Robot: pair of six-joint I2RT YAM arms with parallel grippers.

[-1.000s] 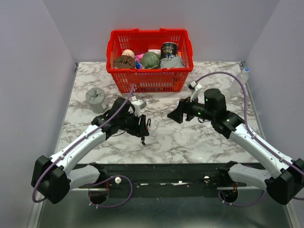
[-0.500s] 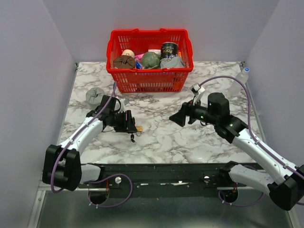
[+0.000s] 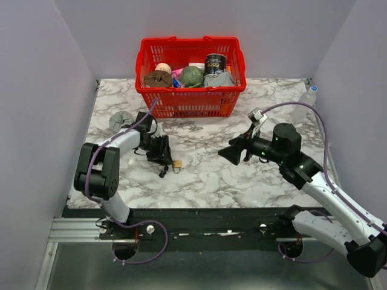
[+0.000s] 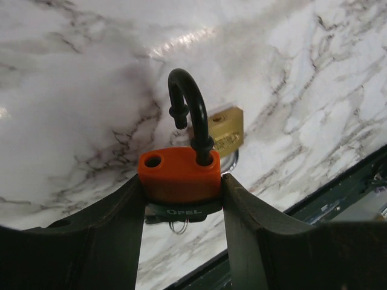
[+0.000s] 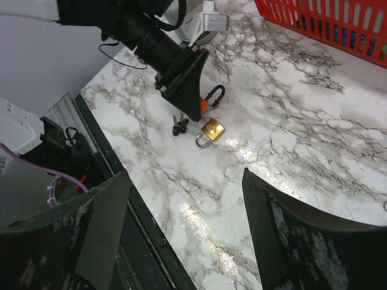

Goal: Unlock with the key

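My left gripper [image 3: 162, 154] is shut on the orange-and-black padlock [image 4: 179, 175], low over the table. Its black shackle [image 4: 188, 103] is swung open; one end is free and one hole in the body is empty. The key's black head [image 4: 181, 211], with a small wire ring, sticks out under the padlock body between my fingers; the blade is hidden. The key also shows in the right wrist view [image 5: 179, 124] and the top view [image 3: 163, 173]. My right gripper [image 3: 228, 152] is open and empty, to the right of the padlocks and pointing at them.
A small brass padlock [image 3: 176, 164] lies on the marble just right of my left gripper and shows in the right wrist view [image 5: 211, 129]. A red basket [image 3: 190, 103] of items stands at the back. A grey object [image 3: 120, 120] is far left, a clear bottle [image 3: 305, 101] far right.
My left arm has folded back to the left, carrying the orange padlock and key left. The brass padlock has come into view beside it. My right gripper has drifted slightly right and nearer.
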